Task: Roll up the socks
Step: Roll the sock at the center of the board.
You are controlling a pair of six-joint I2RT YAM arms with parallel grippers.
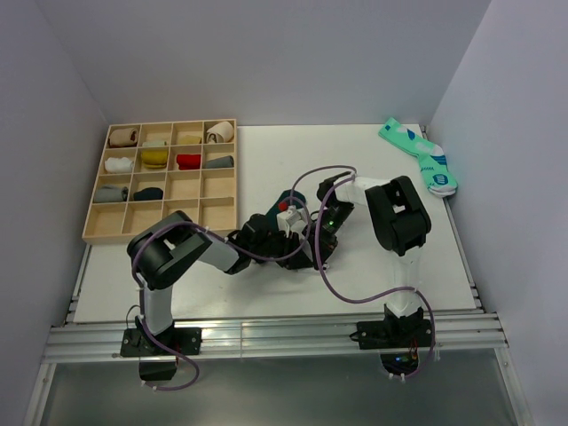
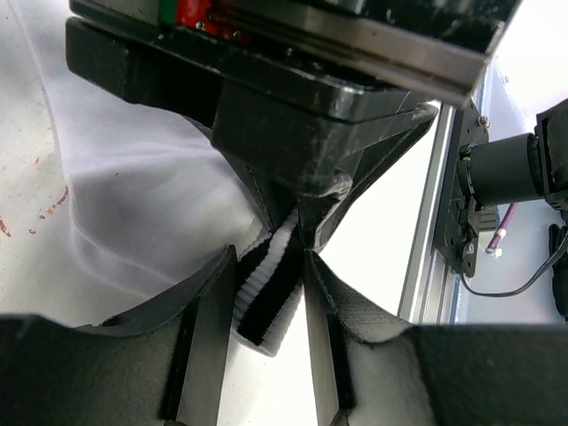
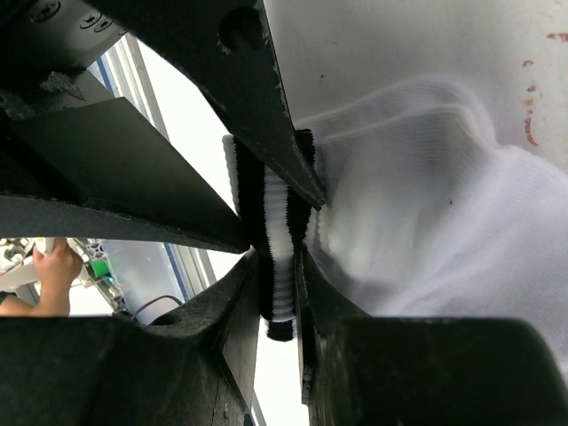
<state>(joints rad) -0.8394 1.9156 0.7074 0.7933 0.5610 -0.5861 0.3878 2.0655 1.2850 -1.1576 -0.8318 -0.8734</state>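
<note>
The white sock (image 3: pixel 426 204) lies bunched on the table, its body also in the left wrist view (image 2: pixel 151 213). Its black-striped cuff (image 2: pixel 271 297) stands up between both grippers. My left gripper (image 2: pixel 271 266) is closing on the cuff. My right gripper (image 3: pixel 277 257) pinches the same cuff (image 3: pixel 282 266) from the other side and appears from above in the left wrist view (image 2: pixel 300 217). In the top view the left gripper (image 1: pixel 282 241) and right gripper (image 1: pixel 306 241) meet at mid-table. The dark green sock (image 1: pixel 289 197) peeks out just behind them, mostly hidden.
A wooden compartment tray (image 1: pixel 222 191) with several rolled socks stands at the back left. The mint-green pair (image 1: pixel 422 155) lies at the back right by the wall. An aluminium rail (image 1: pixel 266 333) runs along the near table edge.
</note>
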